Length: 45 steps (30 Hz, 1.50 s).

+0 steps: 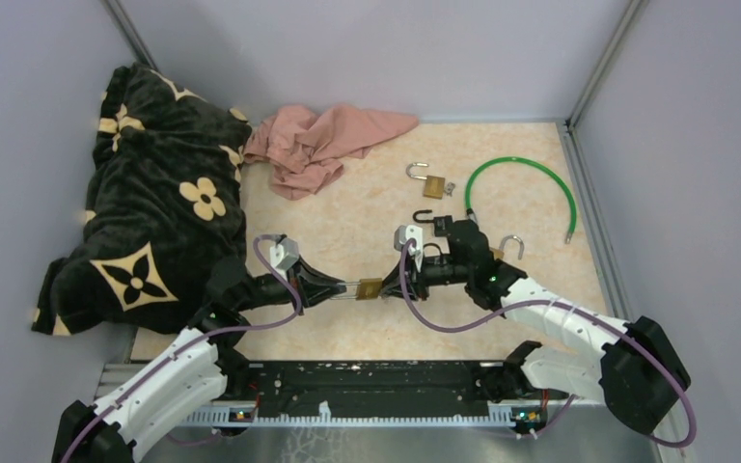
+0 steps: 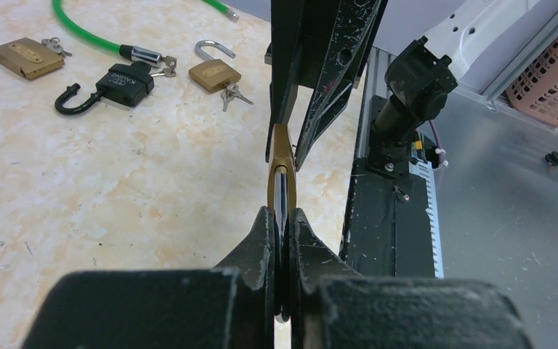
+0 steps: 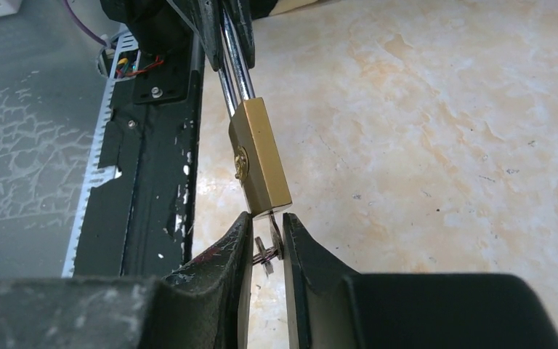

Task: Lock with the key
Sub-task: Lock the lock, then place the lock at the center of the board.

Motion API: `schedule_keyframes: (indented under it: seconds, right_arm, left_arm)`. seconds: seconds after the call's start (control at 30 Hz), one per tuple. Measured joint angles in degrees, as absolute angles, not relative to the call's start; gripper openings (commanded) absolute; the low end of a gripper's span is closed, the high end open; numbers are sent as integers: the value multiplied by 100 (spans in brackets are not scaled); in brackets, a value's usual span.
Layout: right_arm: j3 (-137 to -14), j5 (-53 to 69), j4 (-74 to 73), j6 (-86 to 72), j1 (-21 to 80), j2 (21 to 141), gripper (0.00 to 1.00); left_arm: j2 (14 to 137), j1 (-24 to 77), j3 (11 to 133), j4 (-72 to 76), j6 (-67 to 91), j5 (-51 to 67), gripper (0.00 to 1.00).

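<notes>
A small brass padlock [image 1: 369, 288] hangs level above the table between my two grippers. My left gripper [image 1: 345, 286] is shut on its steel shackle [image 3: 234, 69], which the left wrist view shows edge-on between the fingers [image 2: 265, 240]. The lock body [image 3: 260, 156] points toward my right gripper [image 3: 267, 217]. A key [image 3: 275, 236] sticks out of the body's underside, with a ring and a second key hanging beside it. The right fingers [image 3: 301, 254] stand close on either side of the key and ring, closing on them.
A black padlock [image 2: 120, 86] and two brass padlocks [image 2: 214, 71] [image 2: 25, 57] with keys lie on the table beyond. A green cable [image 1: 531, 174] arcs at the back right. A pink cloth [image 1: 318, 145] and a dark flowered blanket [image 1: 154, 212] lie at the left.
</notes>
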<state>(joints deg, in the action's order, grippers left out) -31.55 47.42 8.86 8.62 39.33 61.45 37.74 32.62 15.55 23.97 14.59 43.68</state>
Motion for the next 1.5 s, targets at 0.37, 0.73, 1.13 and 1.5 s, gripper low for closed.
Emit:
schedule_keyframes:
  seconds: [0.37, 0.73, 1.13, 1.5]
  right_arm:
    - [-3251, 4812, 587, 1081, 4016, 6198, 0]
    - [-3476, 4644, 1, 1435, 4136, 6263, 0]
    - [-3533, 3131, -370, 1483, 4062, 6267, 0]
    - [-3533, 2471, 368, 193, 4032, 6377, 0]
  left_arm:
    - [3776, 3258, 1555, 2379, 1236, 4534, 0]
    - [3680, 3251, 1933, 1393, -126, 4847, 0]
    - [3465, 2917, 2958, -1087, -2176, 4403, 0]
    - [4058, 2408, 2307, -381, 1638, 2418, 0]
